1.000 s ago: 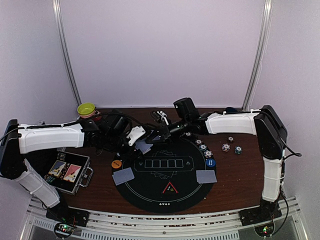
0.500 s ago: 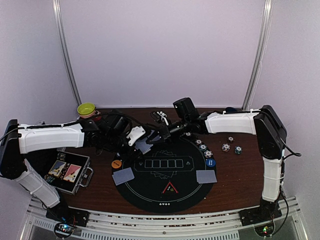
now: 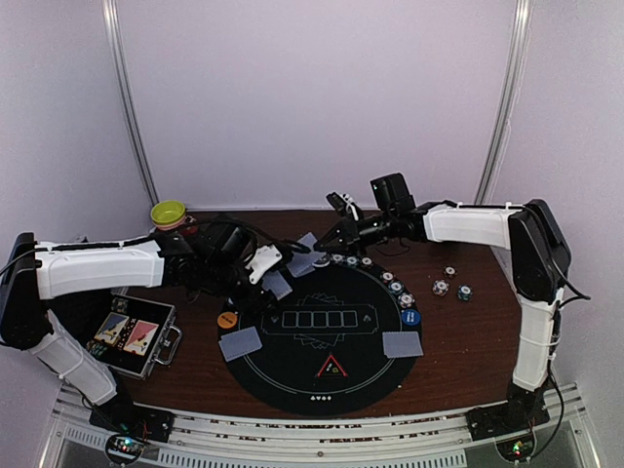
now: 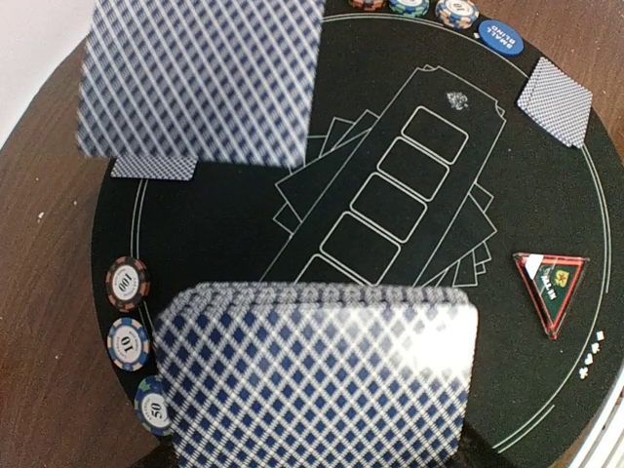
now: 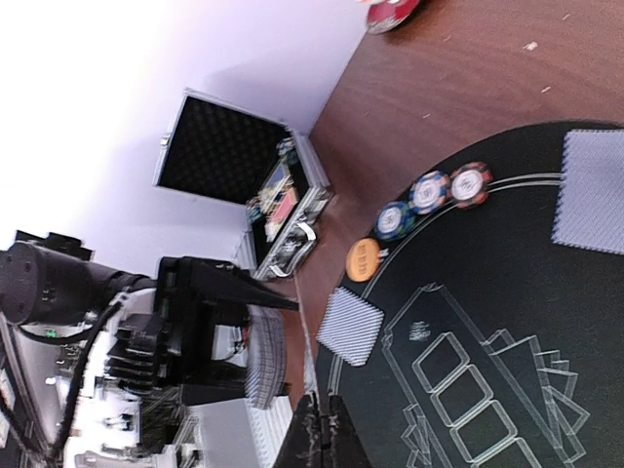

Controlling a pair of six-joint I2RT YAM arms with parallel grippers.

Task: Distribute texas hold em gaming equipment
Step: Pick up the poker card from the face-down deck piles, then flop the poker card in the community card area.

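A brown wooden table [image 3: 473, 351] carries a round black poker mat [image 3: 283, 375]. At the mat's 10 o'clock rim, the left gripper [image 3: 265, 278] is closed around the deck of cards [image 4: 317, 380]. Near 11 o'clock the right gripper [image 3: 327, 245] has its fingers pressed together on a single card [image 3: 304, 261], held above the mat. A dealt card [image 3: 241, 343] lies face down at 8 o'clock and a second dealt card [image 3: 403, 343] at 4 o'clock. The red triangle marker [image 3: 331, 368] lies at 6 o'clock and the blue button [image 3: 410, 317] at 3 o'clock. The orange button [image 3: 227, 319] is on the rim at 9 o'clock. Poker chips [image 3: 396, 288] follow the rim from 12 to 2 o'clock.
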